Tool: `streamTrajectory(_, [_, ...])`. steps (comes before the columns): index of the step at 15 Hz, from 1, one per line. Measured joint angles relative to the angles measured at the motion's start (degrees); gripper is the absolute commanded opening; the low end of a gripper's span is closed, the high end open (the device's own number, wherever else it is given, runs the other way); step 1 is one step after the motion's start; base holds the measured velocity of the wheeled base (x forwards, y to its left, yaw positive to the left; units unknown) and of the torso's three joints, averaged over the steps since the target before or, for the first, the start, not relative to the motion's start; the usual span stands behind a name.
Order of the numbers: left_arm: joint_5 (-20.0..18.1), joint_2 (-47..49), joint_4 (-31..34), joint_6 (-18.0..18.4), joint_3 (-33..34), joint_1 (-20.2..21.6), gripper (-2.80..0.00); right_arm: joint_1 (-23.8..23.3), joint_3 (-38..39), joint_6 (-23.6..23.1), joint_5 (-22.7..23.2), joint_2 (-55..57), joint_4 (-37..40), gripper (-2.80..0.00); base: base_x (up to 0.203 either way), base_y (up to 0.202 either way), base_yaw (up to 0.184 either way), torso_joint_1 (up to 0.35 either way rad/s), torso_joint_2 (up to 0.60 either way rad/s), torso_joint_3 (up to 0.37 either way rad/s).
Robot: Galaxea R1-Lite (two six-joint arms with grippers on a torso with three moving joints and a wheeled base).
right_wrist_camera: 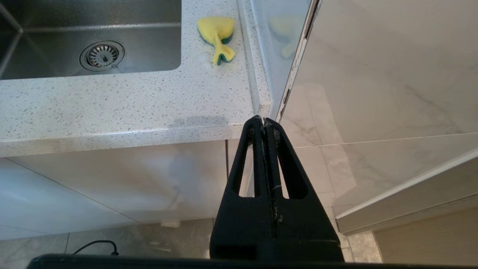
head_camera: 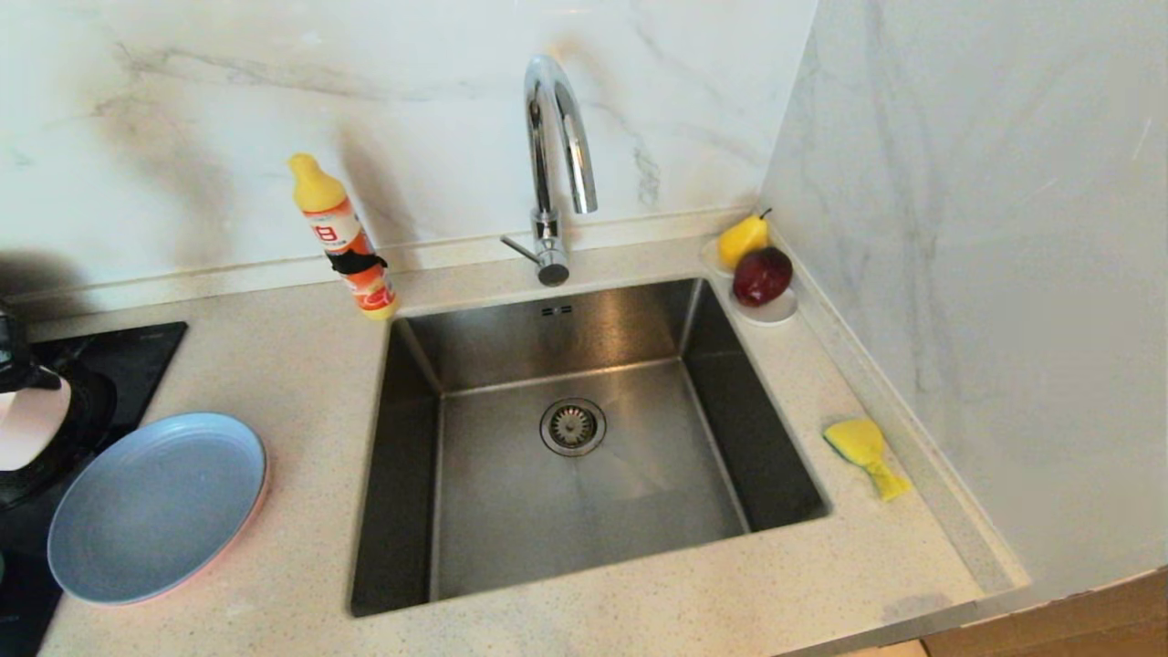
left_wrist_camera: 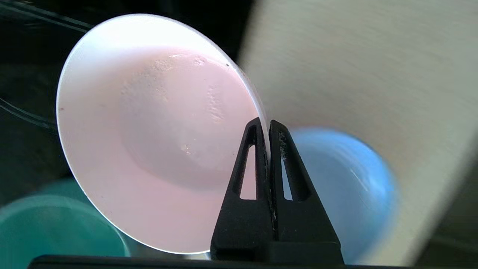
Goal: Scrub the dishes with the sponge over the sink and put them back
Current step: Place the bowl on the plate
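My left gripper point(left_wrist_camera: 264, 125) is shut on the rim of the pale pink bowl point(left_wrist_camera: 149, 134), which hangs tilted on edge. In the head view that bowl point(head_camera: 32, 424) shows at the far left, over the hob. Beneath it lie the grey-blue plate point(head_camera: 155, 506), with a pink rim point(head_camera: 228, 557) showing under it, and a teal bowl point(left_wrist_camera: 56, 231). The steel sink point(head_camera: 639, 493) holds nothing. On the counter to the sink's right lies the yellow and green sponge point(head_camera: 867, 453). My right gripper point(right_wrist_camera: 264, 121) is parked shut above counter height, just past the front edge, far from the sponge point(right_wrist_camera: 216, 35).
An orange dish-soap bottle point(head_camera: 345, 239) stands behind the sink's left corner, beside the chrome tap point(head_camera: 555, 155). A white saucer point(head_camera: 776, 313) with a pear and a red fruit sits in the back right corner. A black hob point(head_camera: 109, 360) is at the left, a marble wall at the right.
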Motion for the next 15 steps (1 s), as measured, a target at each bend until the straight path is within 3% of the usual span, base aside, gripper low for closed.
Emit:
streamTrajectory(3, [-0.1, -6.9, 2.8, 0.4, 3.7, -3.1, -2.80, 0.0, 0.0, 0.0, 0.0, 0.0, 0.0, -2.80, 0.000, 0.000, 0.000, 0.000, 0.00, 0.000])
streamTrajectory(6, [0.3, -14.5, 3.5, 2.5, 12.0, -8.2, -2.80, 0.0, 0.0, 0.0, 0.0, 0.0, 0.0, -2.80, 0.000, 0.000, 0.000, 0.000, 0.00, 0.000])
streamTrajectory(9, [3.6, -19.9, 2.0, 4.4, 21.4, -13.3, -2.80, 0.0, 0.0, 0.0, 0.0, 0.0, 0.0, -2.80, 0.000, 0.000, 0.000, 0.000, 0.00, 0.000])
streamTrajectory(15, [7.8, -22.6, -17.0, 4.7, 40.5, -15.7, -2.80, 0.0, 0.0, 0.0, 0.0, 0.0, 0.0, -2.80, 0.000, 0.000, 0.000, 0.000, 0.00, 0.000])
